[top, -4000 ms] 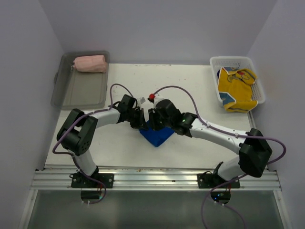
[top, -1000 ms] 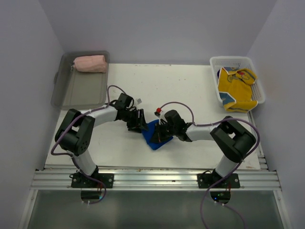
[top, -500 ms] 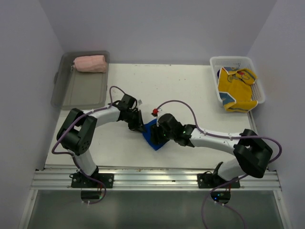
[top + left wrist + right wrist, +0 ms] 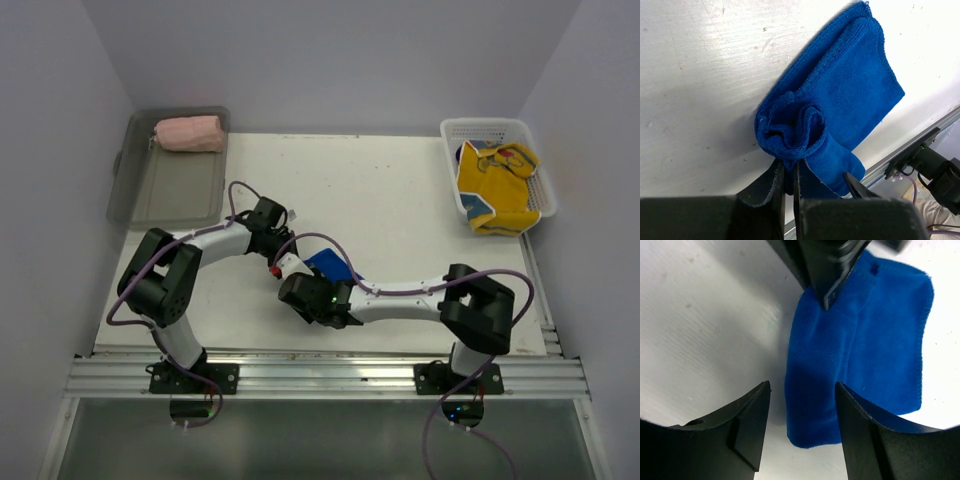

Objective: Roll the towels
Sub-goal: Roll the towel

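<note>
One of three is done, as far as can be judged: the salmon pink terry towel (image 4: 188, 133) lies as a tight roll in the grey translucent plastic tray (image 4: 170, 190) at 10 o'clock. The royal blue terry towel (image 4: 850, 95), just toward 6 o'clock of the table's centre, is folded flat with only one end curled. The left gripper (image 4: 788, 167) is pinched tight on that curl, while the right gripper (image 4: 802, 390) hovers above the towel's other edge, jaws apart and holding nothing. The yellow terry towel with red marks (image 4: 497, 185) lies crumpled and unrolled in the white plastic mesh basket (image 4: 452, 130) at 2 o'clock. The white table (image 4: 400, 190) is scuffed and speckled, boxed in by plain pale walls (image 4: 330, 60), with an aluminium rail (image 4: 320, 375) at 6 o'clock.
</note>
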